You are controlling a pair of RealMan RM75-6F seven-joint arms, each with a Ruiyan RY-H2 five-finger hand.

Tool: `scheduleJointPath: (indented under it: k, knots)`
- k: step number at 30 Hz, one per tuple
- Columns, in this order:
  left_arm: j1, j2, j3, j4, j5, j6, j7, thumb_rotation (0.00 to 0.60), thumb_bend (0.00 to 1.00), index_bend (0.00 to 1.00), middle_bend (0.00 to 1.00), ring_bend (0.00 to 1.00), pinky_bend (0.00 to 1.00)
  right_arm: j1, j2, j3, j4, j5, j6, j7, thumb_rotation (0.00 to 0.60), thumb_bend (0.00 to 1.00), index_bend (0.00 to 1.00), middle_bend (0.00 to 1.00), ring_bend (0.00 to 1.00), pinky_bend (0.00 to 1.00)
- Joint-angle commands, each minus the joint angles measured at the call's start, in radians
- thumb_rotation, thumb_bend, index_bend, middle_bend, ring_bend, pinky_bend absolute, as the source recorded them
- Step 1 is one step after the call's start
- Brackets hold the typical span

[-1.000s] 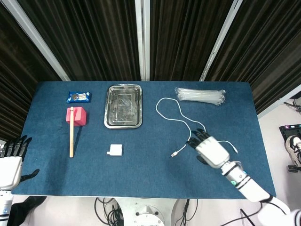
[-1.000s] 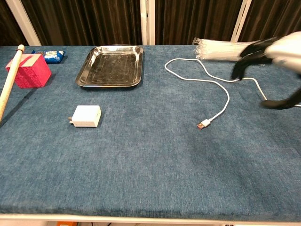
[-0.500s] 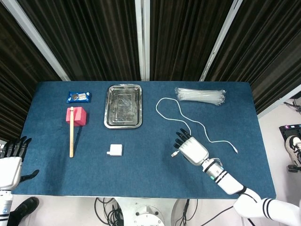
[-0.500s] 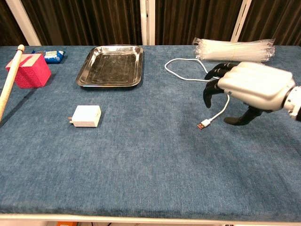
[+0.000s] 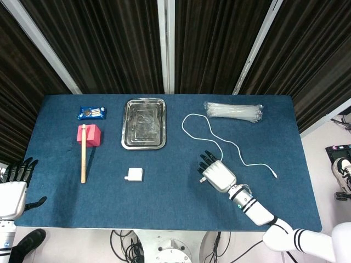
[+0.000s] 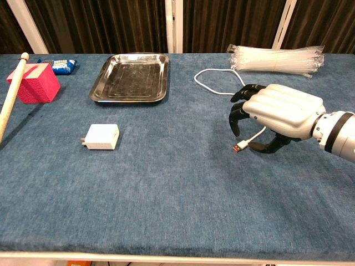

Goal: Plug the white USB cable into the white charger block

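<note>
Nearest us, at the table's front left corner, our left hand [image 5: 12, 192] hangs just off the blue cloth [image 6: 166, 194] with its fingers spread and nothing in them; only the head view shows it. A little farther in, on the right half of the table, our right hand [image 6: 280, 113] hovers palm down over the free end of the white USB cable [image 6: 222, 88], its dark fingertips [image 6: 237, 113] curled downward and apart, the thumb reaching in low beside the cable. The metal plug [image 6: 239, 147] lies on the cloth just beside the thumb and below the fingers, and we cannot tell whether any finger touches the cable; nothing is gripped. Well to the left of that hand, the white charger block [image 6: 101, 136] lies flat on the cloth, its prongs pointing left. Farther back, the cable loops away toward the rear. On the left, a wooden stick [image 6: 10, 100] rests against a pink block [image 6: 34, 83]. Toward the far edge we see a steel tray [image 6: 131, 77], a blue snack packet [image 6: 60, 65] at the left, and a clear bag of plastic cable ties at the right.
</note>
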Motion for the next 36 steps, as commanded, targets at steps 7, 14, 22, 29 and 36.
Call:
scheduleJointPath:
  k: [7,14,22,29,36]
  knots:
    - [-0.002,-0.001,-0.001,0.005,0.000,-0.003,-0.006,0.600,0.10,0.07,0.03,0.00,0.00,0.009,-0.020,-0.011,0.016,0.019,-0.003,0.003,0.600,0.29,0.46,0.32,0.11,0.08]
    - [-0.002,-0.001,0.002,0.008,0.006,-0.002,-0.013,0.600,0.10,0.07,0.03,0.00,0.00,0.012,-0.030,-0.018,0.025,0.029,0.005,0.004,0.600,0.31,0.47,0.32,0.11,0.08]
    - [-0.001,-0.003,0.004,0.014,0.007,-0.004,-0.023,0.600,0.10,0.07,0.03,0.00,0.00,0.012,-0.034,-0.026,0.029,0.038,0.014,0.000,0.600,0.33,0.50,0.32,0.11,0.08]
    - [-0.003,-0.001,0.003,0.015,0.009,-0.005,-0.027,0.600,0.10,0.07,0.03,0.00,0.00,0.007,-0.012,-0.030,-0.008,0.037,0.037,-0.006,0.600,0.40,0.52,0.35,0.12,0.08]
    - [-0.010,0.004,0.003,0.005,0.018,-0.009,-0.021,0.600,0.10,0.07,0.03,0.00,0.00,0.001,0.039,-0.025,-0.069,0.033,0.070,-0.008,0.600,0.40,0.52,0.43,0.18,0.08]
